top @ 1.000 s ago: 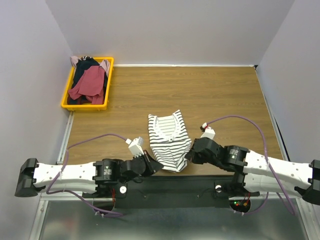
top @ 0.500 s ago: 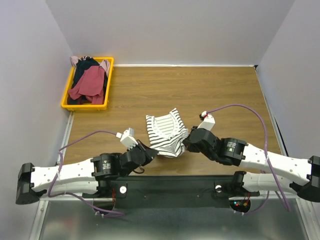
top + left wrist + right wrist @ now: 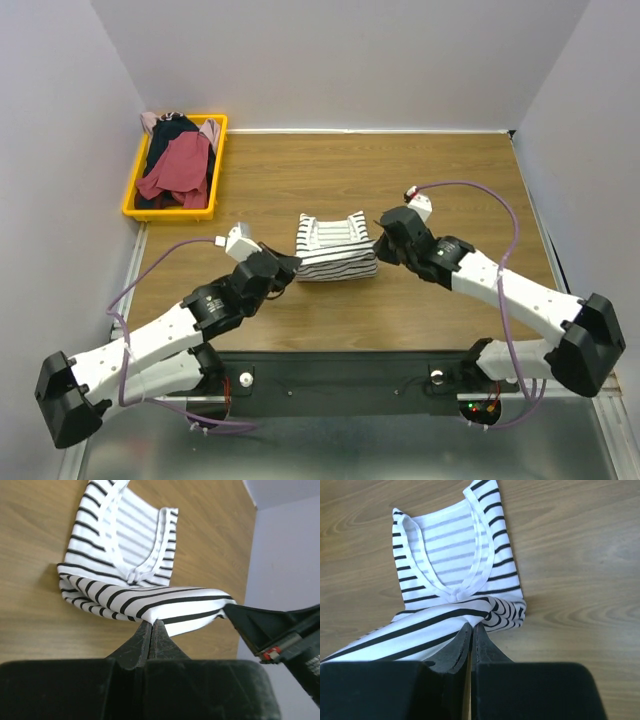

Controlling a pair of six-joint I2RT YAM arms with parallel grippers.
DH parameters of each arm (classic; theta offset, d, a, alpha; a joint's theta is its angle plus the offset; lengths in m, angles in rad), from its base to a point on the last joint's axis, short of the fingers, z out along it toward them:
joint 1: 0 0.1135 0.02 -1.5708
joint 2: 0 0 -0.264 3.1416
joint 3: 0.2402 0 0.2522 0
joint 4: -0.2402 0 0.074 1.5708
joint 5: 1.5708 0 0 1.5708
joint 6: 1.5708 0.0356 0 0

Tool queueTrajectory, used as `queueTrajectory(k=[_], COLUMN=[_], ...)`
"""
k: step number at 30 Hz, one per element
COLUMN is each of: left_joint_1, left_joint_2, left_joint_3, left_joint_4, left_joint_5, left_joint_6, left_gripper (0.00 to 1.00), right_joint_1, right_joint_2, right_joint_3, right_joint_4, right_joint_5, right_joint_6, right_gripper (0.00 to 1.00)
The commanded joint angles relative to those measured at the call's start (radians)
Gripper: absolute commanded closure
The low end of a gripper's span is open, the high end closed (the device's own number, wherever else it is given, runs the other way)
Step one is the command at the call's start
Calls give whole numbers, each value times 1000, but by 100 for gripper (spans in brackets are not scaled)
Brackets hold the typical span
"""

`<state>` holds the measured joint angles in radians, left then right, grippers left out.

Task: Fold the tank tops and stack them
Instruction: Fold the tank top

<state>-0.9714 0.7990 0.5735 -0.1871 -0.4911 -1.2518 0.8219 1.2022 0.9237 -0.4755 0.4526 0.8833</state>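
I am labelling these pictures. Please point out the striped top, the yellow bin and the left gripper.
striped top [image 3: 337,250], top view, its middle.
yellow bin [image 3: 168,214], top view, near rim.
left gripper [image 3: 151,625], left wrist view, where its jaws meet.

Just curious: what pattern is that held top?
Tank top: white, black stripes; right wrist view.

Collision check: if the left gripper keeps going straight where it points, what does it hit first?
Most likely the striped top itself. The left gripper is shut on its folded edge, and the rest of it lies straight ahead.
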Motion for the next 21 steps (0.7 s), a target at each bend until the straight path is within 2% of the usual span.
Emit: queueTrajectory(k=[1, 4, 5, 6, 9, 15, 18, 21], left_joint_1=[158, 253, 317, 354, 457, 566, 596, 597], left_joint_2=[43, 144, 182, 225, 490, 888, 982, 1045], left_joint_3=[48, 58, 65, 75, 162, 411, 472, 496], left_joint_4=[147, 282, 352, 353, 524, 600, 604, 597], left_joint_5=[52, 126, 170, 192, 285, 425, 483, 525], left_joint_6=[127, 205, 233, 233, 288, 345, 362, 356], left_gripper=[100, 100, 100, 100, 100, 100, 100, 100], right_joint_1=[-137, -210, -258, -282, -349, -379, -380, -379], right_joint_2=[94, 180, 254, 298, 483, 799, 853, 844], right_joint_3=[67, 130, 148, 174, 276, 486, 520, 466], right_joint_4=[138, 176, 196, 207, 235, 265, 270, 294], right_joint_5=[-124, -205, -242, -262, -325, -354, -356, -358], right_joint_6=[-110, -144, -164, -174, -204, -221, -213, -201], right_gripper=[99, 99, 99, 99, 99, 99, 99, 99])
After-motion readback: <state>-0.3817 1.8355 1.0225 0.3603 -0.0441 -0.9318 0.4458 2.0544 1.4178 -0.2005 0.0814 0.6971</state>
